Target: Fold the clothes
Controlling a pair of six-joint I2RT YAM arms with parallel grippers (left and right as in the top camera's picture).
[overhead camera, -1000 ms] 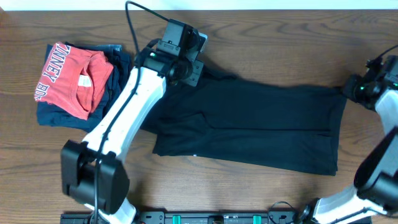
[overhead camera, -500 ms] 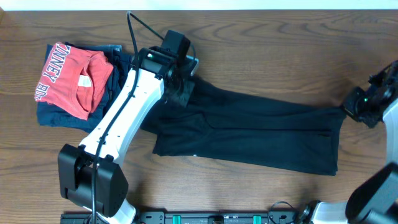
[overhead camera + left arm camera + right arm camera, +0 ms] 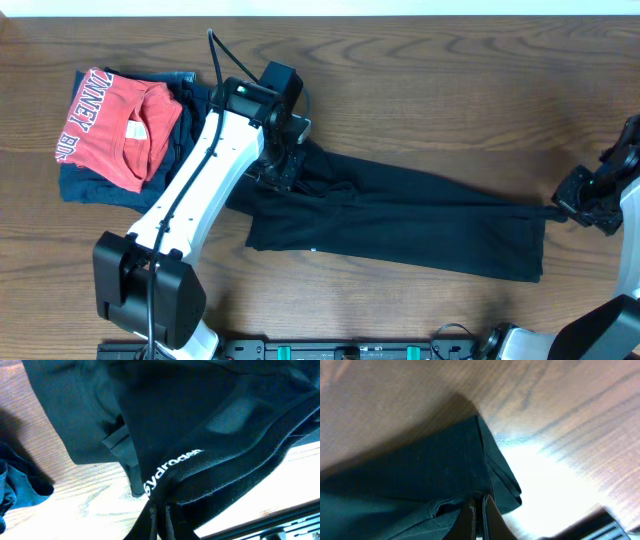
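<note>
Black trousers (image 3: pixel 420 225) edge clamped, left pincer (image 3: pixel 159 510), right pincer (image 3: pixel 477 502)

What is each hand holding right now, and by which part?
Both pinch the black trousers: left hand their upper left edge, right hand their upper right corner.

The black trousers are soft matt cloth; the table (image 3: pixel 450 80) is grained wood with a light sheen.
</note>
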